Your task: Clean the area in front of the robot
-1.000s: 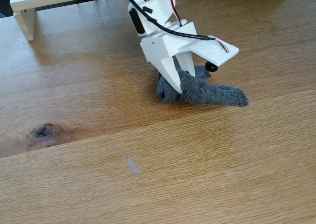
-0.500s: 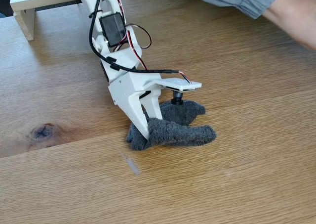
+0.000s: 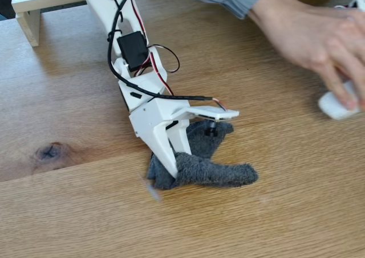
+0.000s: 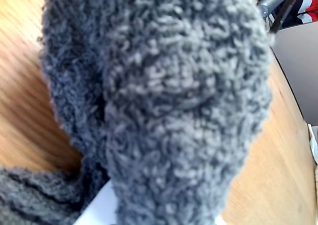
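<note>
Oak tabletop, dark knot at left, pale smear nr cloth. Gripper clamped on grey cloth, pressed to wood. Hand top right, fixed view.

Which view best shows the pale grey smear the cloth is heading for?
The fixed view: the grey smear lies on the tabletop just at the lower left edge of the grey cloth held by the gripper. In the wrist view, cloth blocks it.
</note>
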